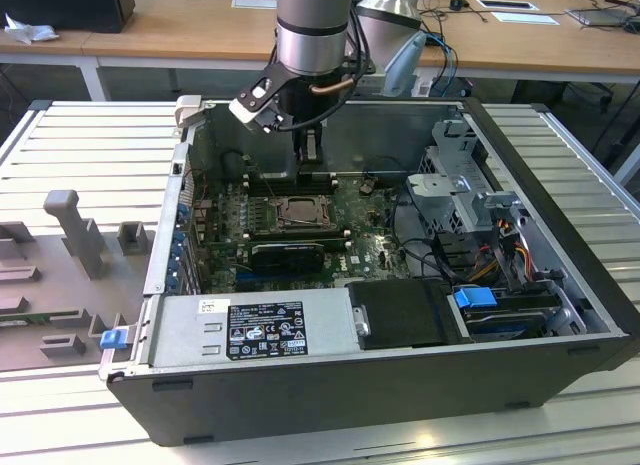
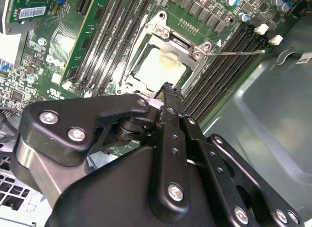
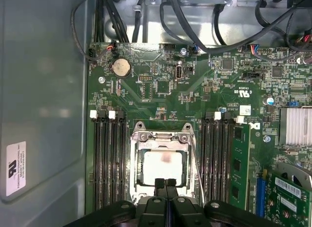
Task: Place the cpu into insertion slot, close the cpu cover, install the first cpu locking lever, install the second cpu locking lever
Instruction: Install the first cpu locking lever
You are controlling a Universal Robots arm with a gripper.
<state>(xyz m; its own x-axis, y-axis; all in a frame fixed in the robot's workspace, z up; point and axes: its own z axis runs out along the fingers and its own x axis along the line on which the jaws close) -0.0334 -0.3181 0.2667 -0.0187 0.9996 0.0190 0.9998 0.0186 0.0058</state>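
Observation:
The cpu (image 3: 163, 164) lies flat in the insertion slot (image 1: 300, 213) on the green motherboard, pale and square. The silvery cpu cover (image 3: 161, 137) lies down over it, framing the chip (image 2: 158, 66) through its cut-out. One thin wire locking lever (image 2: 236, 52) juts out free from a corner of the cover (image 2: 178, 44); in the first wrist view the lever (image 3: 196, 161) runs along the socket's side. My gripper (image 3: 165, 183) is shut with nothing between its fingers, its tips (image 2: 167, 88) just over the socket's edge. In the exterior view the gripper (image 1: 308, 155) hangs above the socket.
The open computer case (image 1: 560, 315) surrounds the board with high metal walls. Black memory slots (image 3: 109, 158) flank the socket on both sides. A black card (image 1: 288, 253) sits beside the socket, cables (image 1: 420, 235) and a drive cage (image 1: 465, 185) on the exterior view's right.

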